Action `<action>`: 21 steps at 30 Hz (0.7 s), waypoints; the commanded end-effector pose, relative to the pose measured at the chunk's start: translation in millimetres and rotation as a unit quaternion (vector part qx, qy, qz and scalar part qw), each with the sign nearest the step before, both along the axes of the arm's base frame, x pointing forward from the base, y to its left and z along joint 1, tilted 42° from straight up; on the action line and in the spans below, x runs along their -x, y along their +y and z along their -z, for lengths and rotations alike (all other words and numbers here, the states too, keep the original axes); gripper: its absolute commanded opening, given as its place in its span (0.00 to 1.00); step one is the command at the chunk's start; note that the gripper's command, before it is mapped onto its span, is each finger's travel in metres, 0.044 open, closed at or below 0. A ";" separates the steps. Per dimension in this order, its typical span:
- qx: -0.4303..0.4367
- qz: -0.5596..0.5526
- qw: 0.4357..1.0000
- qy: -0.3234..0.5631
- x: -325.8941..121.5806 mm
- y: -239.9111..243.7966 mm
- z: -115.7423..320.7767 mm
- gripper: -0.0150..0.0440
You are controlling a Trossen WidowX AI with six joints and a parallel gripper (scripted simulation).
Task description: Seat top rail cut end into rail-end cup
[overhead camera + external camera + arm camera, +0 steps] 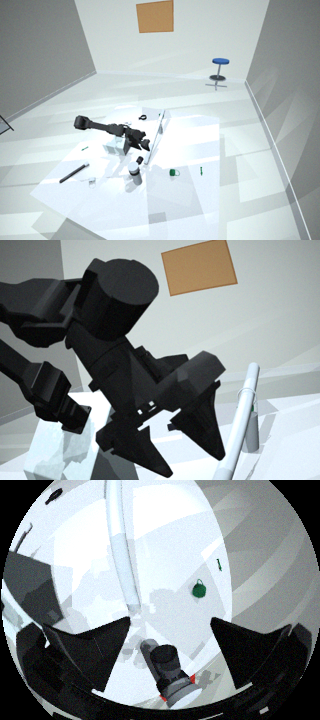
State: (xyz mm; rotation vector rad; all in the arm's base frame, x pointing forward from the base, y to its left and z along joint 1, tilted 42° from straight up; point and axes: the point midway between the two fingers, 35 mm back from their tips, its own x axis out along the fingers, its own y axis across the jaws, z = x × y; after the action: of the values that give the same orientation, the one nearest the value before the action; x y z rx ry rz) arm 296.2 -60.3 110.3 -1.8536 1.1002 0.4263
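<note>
The pale rail (155, 136) (237, 431) (120, 550) slants through the wire loop (246, 388) of the cap on the small grey post (160, 129) (252, 441). Its near end lies outside the black end cup (139, 160) (164, 655), beside it with a gap in the wrist view. The cup hangs on the dark band (134, 173), high on the big grey post (138, 180) below its white cap (133, 166) (184, 696). My gripper (145, 149) (195, 466) (171, 622) is wide open and empty, above the cup, with the rail beside one finger. Whether that finger touches it I cannot tell.
A pale block (113, 145) stands under the arm. A black ring clamp (142, 118) lies behind. A green looped cap (172, 172) (199, 590) and green bolt (201, 171) (219, 565) lie right. A dark rod (73, 173) and a pale looped cap (92, 179) lie left.
</note>
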 end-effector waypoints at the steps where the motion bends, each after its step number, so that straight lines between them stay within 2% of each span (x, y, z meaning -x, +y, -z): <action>1: -0.096 0.125 0.984 -0.079 1.4 33.6 4.6 1.00; 8: -0.193 0.268 0.925 -0.187 10.3 73.2 8.4 1.00; 21: -0.273 0.366 0.836 -0.303 23.8 114.0 6.2 1.00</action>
State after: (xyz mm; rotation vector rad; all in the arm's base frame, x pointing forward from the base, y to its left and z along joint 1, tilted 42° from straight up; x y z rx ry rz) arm 283.3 4.8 96.9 -1.2421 1.1256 0.0360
